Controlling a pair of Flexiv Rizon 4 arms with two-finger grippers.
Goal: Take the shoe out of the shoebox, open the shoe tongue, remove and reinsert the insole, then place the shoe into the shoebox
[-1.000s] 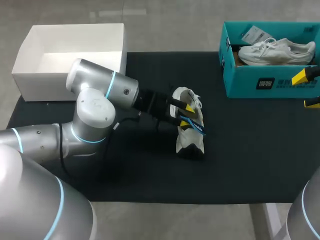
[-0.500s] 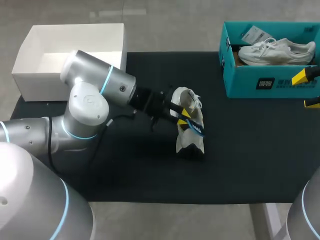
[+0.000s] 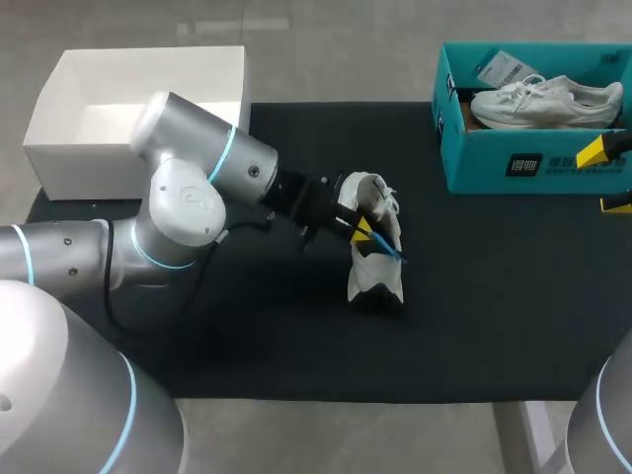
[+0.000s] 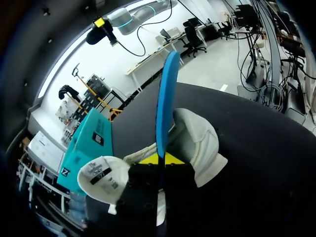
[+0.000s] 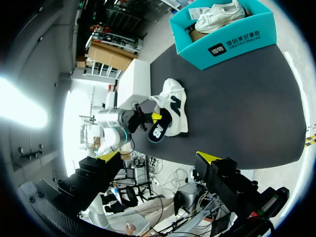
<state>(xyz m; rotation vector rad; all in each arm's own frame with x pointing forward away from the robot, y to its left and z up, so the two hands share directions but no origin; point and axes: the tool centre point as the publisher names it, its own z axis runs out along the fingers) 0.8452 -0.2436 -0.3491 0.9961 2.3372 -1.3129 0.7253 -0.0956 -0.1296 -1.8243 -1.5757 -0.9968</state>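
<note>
The white shoe (image 3: 373, 279) lies mid-frame on the dark counter (image 3: 494, 296), well apart from the teal shoebox (image 3: 494, 163) at upper right, which holds another white shoe (image 3: 543, 102). The left hand (image 3: 365, 230) is clamped on the thin blue insole (image 4: 166, 98) at the shoe's opening. The insole looks light and floppy and would probably buckle if shoved, so a pinch near its heel end seems best. The right hand (image 3: 604, 178) sits at the right edge, fingers apart and empty. A white box (image 3: 79, 173) stands at upper left.
</note>
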